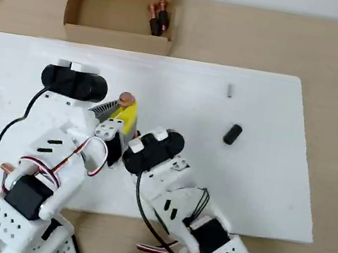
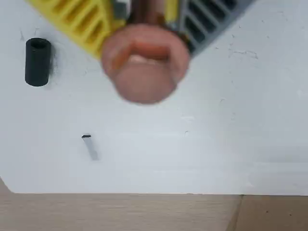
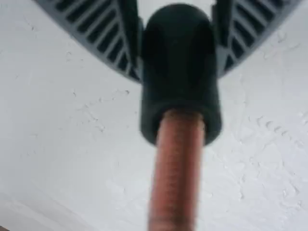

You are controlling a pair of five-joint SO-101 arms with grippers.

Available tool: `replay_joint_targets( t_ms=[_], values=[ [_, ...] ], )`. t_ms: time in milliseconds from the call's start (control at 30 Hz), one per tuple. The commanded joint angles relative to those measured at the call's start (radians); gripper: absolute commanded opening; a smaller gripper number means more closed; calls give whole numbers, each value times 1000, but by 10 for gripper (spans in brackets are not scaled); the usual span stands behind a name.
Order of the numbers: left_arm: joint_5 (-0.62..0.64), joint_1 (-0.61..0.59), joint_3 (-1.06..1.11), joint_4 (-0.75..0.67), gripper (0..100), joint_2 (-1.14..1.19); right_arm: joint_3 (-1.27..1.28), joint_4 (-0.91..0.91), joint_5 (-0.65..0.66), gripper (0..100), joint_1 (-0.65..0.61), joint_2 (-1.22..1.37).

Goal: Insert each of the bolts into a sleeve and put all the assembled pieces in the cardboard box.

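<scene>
The cardboard box at the far edge of the tabletop already keeps some assembled pieces. My left hand clamps a bolt, my right hand clamps a sleeve, the thread partly inside. One loose sleeve waits on the white board.

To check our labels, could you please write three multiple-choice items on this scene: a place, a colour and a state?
1. Where does the loose sleeve lie? A in the cardboard box; B on the white board; C on bare wood.
2. The bolt is: A copper; B blue; C green.
3. The right tool is: A open; B shut on a second sleeve; C shut on nothing.
Key: B, the board shows under it; A, head and thread look copper; B, it clamps that sleeve.
</scene>
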Motion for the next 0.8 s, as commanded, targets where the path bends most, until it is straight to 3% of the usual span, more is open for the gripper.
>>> replay_joint_targets(
  t_ms=[0, 167, 300, 767],
  values=[
    [-5, 15, -61, 5, 6, -10, -35, -23, -11, 9, -13, -18],
    [-8, 15, -71, 48, 12, -10, -36, -23, -11, 9, -13, -18],
    [-3, 11, -71, 100, 87, -12, -36, -23, -11, 9, -13, -18],
    [-8, 11, -247, 361, 167, -5, -36, -21, -11, 9, 2, -18]
  ],
)
